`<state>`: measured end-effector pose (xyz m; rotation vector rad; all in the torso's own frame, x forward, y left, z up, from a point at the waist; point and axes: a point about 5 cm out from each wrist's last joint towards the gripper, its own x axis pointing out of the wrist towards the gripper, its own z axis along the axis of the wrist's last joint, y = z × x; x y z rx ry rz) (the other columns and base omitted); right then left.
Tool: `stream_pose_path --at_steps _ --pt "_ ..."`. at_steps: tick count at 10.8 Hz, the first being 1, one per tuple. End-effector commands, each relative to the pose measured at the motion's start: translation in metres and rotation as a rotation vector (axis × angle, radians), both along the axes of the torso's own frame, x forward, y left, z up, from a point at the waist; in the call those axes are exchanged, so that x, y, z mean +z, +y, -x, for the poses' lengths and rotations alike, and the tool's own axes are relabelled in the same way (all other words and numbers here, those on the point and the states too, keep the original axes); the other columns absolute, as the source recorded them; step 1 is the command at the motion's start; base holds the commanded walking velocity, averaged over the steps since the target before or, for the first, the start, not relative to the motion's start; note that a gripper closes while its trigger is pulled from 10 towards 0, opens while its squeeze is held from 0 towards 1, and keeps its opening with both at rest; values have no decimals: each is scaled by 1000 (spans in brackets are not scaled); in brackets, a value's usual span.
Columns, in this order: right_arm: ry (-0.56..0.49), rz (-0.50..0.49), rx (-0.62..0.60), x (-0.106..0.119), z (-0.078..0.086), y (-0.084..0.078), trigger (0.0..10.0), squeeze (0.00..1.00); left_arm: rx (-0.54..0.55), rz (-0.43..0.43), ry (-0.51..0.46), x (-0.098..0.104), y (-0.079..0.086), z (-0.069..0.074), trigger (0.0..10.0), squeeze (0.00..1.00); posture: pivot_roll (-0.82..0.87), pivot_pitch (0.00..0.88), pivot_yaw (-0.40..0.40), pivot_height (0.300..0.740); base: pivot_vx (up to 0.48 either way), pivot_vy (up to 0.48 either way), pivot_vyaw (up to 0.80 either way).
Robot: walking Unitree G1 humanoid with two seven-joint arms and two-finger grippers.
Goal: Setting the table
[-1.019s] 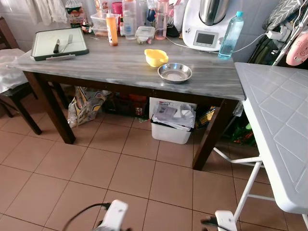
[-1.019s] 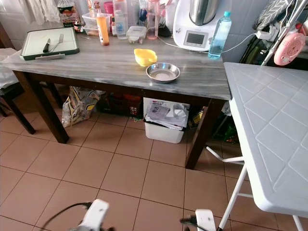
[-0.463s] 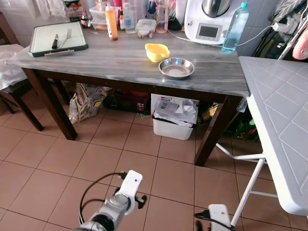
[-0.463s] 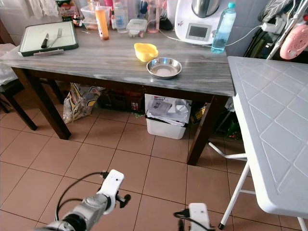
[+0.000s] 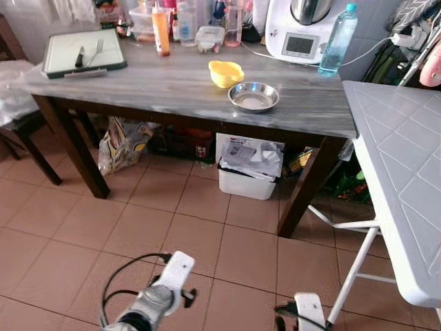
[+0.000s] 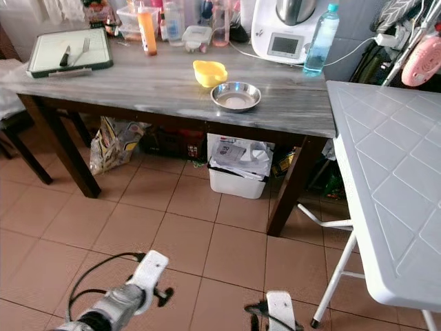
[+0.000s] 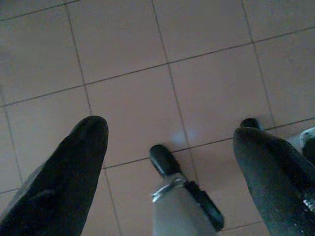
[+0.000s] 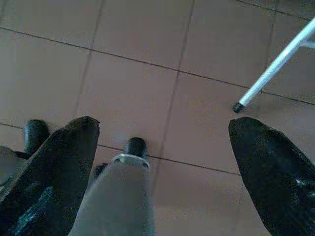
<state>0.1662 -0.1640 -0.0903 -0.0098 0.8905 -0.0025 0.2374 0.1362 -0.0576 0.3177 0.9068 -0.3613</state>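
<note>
- Yellow bowl (image 5: 225, 73), beside it a silver steel dish (image 5: 253, 96)
- Grey-streaked table top (image 5: 172, 83), dark brown legs
- White folding table (image 5: 403, 165), diamond-embossed
- Terracotta floor tiles (image 5: 207, 234) below both grippers

home kitchen: food processor (image 5: 301, 29), bottles, tiled floor (image 5: 207, 234)

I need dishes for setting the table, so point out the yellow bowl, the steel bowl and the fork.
yellow bowl (image 5: 226, 72), left eye view, on its inside.
steel bowl (image 5: 253, 96), left eye view, on its inner bottom.
fork (image 6: 77, 49), right eye view, on its handle, lying on the board.
</note>
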Motion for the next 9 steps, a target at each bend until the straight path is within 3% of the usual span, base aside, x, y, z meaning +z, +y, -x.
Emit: stream_pose_path --at_steps 1,3,5,6,9 --pt "16 -14 -15 -1 0 0 10000 0 20 -7 -2 2 5 -3 10000 0 111 62 -35 740 0 0 0" --pt "52 15 -41 -3 7 -13 10000 0 -5 -30 0 2 10 -3 10000 0 114 47 -29 740 0 0 0" --pt "85 36 -62 -8 21 -21 10000 0 -61 -33 9 0 2 0 10000 0 95 50 -12 740 0 0 0" --pt "98 31 -122 -10 30 -26 10000 0 -111 -32 16 -2 -7 4 10000 0 68 55 -6 740 -247 0 0" --pt "105 36 -145 -13 41 -26 10000 0 -191 -38 32 -2 -16 5 10000 0 13 81 23 740 -254 0 0"
